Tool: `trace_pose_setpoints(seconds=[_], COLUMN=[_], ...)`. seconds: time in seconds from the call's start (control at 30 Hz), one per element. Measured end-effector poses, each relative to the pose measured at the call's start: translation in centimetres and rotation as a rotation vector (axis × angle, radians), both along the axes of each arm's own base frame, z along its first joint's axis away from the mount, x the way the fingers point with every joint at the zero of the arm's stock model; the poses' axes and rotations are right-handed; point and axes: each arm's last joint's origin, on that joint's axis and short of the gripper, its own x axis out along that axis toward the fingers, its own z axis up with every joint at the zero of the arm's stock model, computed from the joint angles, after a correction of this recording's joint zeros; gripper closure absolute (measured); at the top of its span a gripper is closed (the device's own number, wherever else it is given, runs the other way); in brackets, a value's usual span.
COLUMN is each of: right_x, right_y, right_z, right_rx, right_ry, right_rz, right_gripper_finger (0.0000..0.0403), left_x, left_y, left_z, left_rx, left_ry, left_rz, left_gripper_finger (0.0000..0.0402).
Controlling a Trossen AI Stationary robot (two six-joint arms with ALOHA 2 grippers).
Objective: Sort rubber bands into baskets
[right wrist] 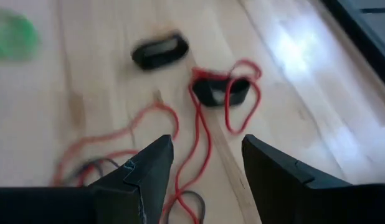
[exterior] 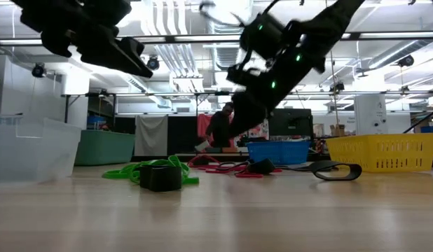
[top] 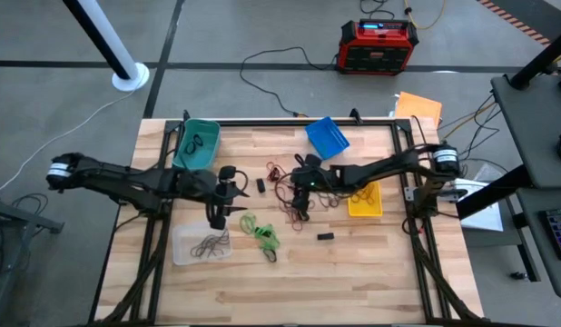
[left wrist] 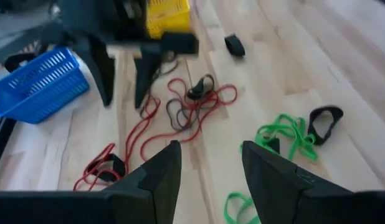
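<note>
Red rubber bands [top: 290, 189] lie tangled on the wooden table at its middle. In the right wrist view the red rubber bands [right wrist: 227, 93] lie with two black ones [right wrist: 160, 51]. Green rubber bands [top: 260, 232] lie nearer the front and also show in the left wrist view [left wrist: 286, 135]. Dark bands lie in the clear basket [top: 185, 254] and in the teal basket [top: 208, 134]. The blue basket [top: 327, 136] and the yellow basket [top: 364, 207] stand at the right. My left gripper [left wrist: 208, 165] is open and empty, above the table left of the green bands. My right gripper [right wrist: 205, 162] is open and empty above the red bands.
A small black block [top: 325, 236] lies on the table right of the green bands. A black band [left wrist: 323, 121] lies beside the green ones. My two grippers [top: 217, 216] [top: 297, 209] hang close together over the table's middle. A person shows in the room behind [exterior: 220, 129].
</note>
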Motion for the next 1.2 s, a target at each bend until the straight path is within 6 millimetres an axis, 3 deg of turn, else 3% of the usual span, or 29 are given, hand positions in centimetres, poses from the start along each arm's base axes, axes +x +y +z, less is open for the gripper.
trace_pose_setpoints(seconds=[0.3, 0.53, 0.67, 0.83, 0.97, 1.2], right_x=[2.3, 3.8, 4.1, 4.0, 4.1, 3.8], right_y=[-1.3, -2.8, -2.9, -2.8, -2.7, -1.3], right_z=[-3.9, -5.2, -6.4, -7.3, -6.7, -2.8], right_rx=[0.005, 0.073, 0.113, 0.109, 0.105, 0.053], right_ry=[0.080, 0.100, 0.143, 0.176, 0.160, 0.103], right_rz=[-0.075, -0.091, -0.030, 0.001, 0.008, 0.083], right_gripper_finger=[0.0216, 0.0225, 0.0275, 0.0376, 0.0391, 0.0394], left_x=[-1.2, -1.2, -0.9, -0.6, -0.5, -0.4], left_y=[0.2, 0.3, 0.3, 0.3, 0.2, 0.2], left_z=[-0.9, -1.5, -1.1, -0.2, 0.1, 0.1], left_rx=[-0.050, -0.052, -0.072, -0.050, -0.036, -0.051], left_ry=[-0.040, -0.091, -0.168, -0.223, -0.258, -0.260], left_rz=[0.072, 0.118, 0.121, 0.106, 0.098, 0.105], left_gripper_finger=[0.0247, 0.0247, 0.0247, 0.0247, 0.0247, 0.0247])
